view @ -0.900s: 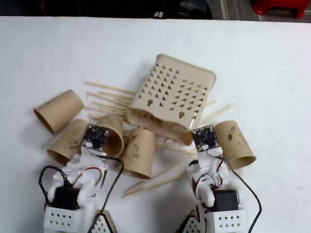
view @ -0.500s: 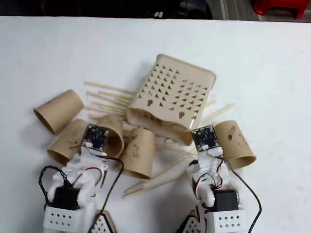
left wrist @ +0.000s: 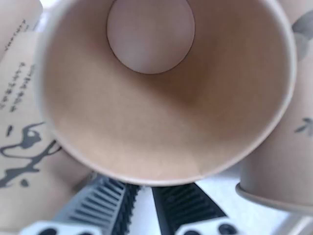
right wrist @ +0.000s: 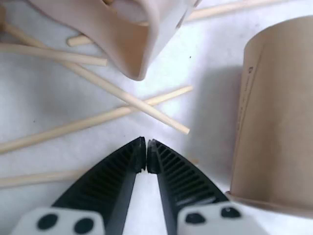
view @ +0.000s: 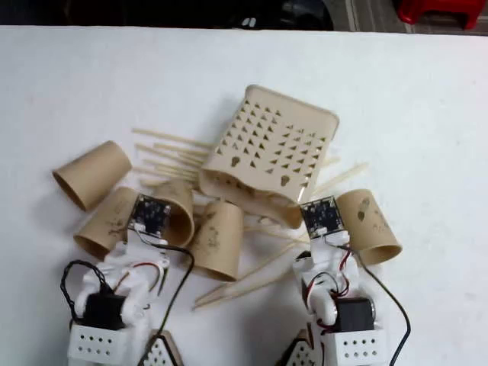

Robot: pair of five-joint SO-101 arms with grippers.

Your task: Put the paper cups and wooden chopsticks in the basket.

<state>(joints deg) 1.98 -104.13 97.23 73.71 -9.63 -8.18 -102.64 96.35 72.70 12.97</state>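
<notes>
Cup (left wrist: 161,122) mouth sits right ahead of left claw (left wrist: 143,193), which looks closed and empty. Light, thin wall, crushes easily: pinch one side at rim. Right claw (right wrist: 146,156) closed, empty; stiff, slick chopsticks (right wrist: 127,98) just ahead on bench (right wrist: 210,49).

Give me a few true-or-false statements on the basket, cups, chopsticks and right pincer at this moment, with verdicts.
1. The right pincer is shut with nothing between its tips. True.
2. A paper cup sits inside the basket. False: the cups in view lie on their sides on the table, outside it.
3. The basket stands upright, opening up. False: it is tipped over, perforated side facing up.
4. Wooden chopsticks lie scattered on the table around the basket. True.
5. The left wrist view looks into the open mouth of a cup. True.
</notes>
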